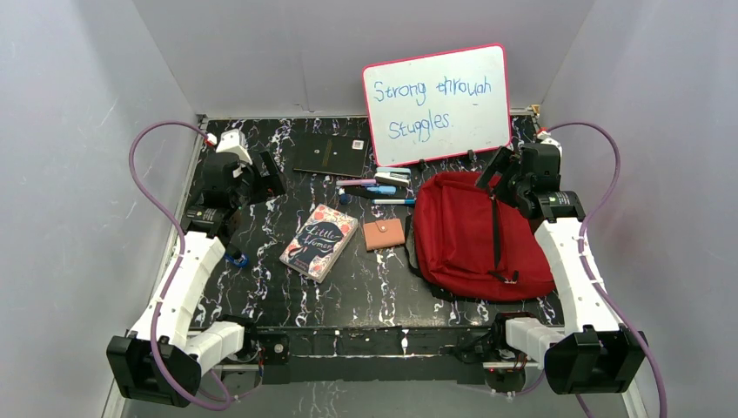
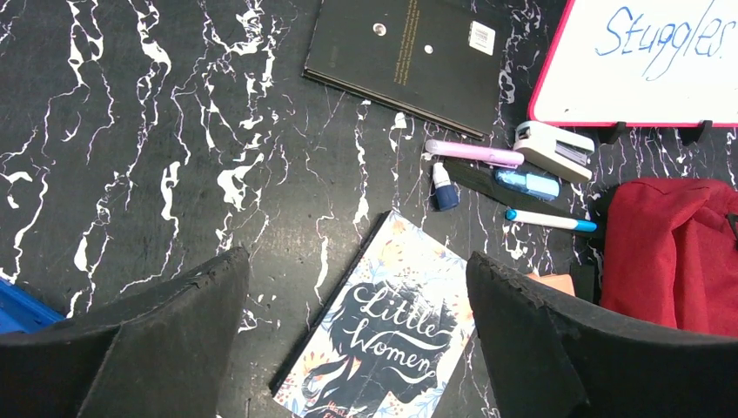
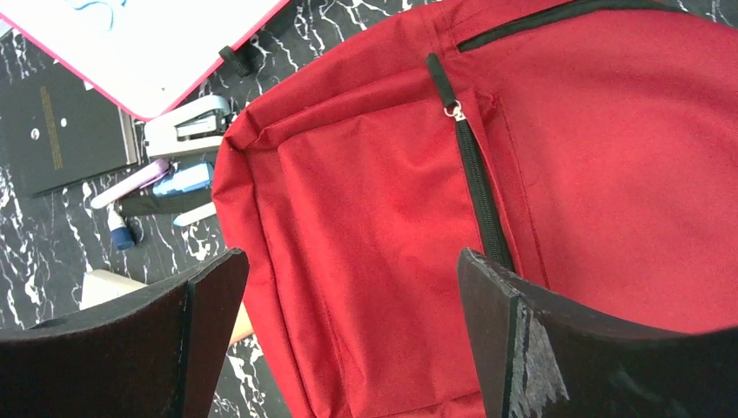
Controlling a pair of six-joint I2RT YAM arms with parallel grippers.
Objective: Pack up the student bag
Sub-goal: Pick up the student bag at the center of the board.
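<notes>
The student bag (image 1: 474, 235), red with black zippers, lies flat at the table's right; its front-pocket zipper (image 3: 474, 192) looks closed. My right gripper (image 1: 498, 170) hovers over the bag's far end, jaws wide apart and empty (image 3: 352, 254), red fabric (image 3: 392, 218) below them. My left gripper (image 1: 265, 178) hangs open and empty at the far left (image 2: 357, 257), above bare table and the "Little Women" book (image 2: 392, 331). In the left wrist view the bag's edge (image 2: 679, 252) shows at the right.
Left of the bag lie a tan wallet (image 1: 384, 233), the book (image 1: 319, 242), a black notebook (image 1: 331, 157), a stapler (image 1: 393, 177) and pens (image 2: 551, 220). A pink-framed whiteboard (image 1: 437, 104) stands behind. A small blue object (image 1: 237, 259) sits by the left arm.
</notes>
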